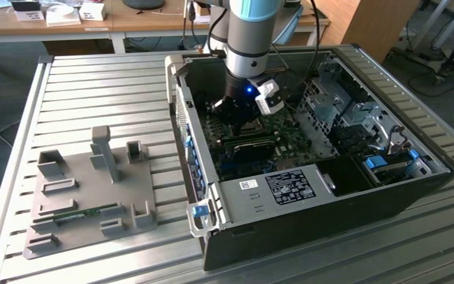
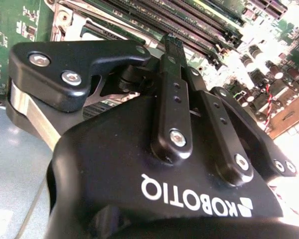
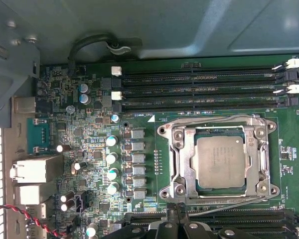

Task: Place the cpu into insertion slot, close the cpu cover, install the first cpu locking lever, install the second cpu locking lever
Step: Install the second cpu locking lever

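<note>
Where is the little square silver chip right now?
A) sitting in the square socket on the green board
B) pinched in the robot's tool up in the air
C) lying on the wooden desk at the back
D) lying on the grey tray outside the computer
A: in the first wrist view the cpu lies flat in the insertion slot, with the cpu cover framing it.

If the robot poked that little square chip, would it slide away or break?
The cpu probably wouldn't slide: it lies flat inside the insertion slot, with the cpu cover framing it. It looks thin, stiff and light. Likely fragile if pressed hard.
</note>
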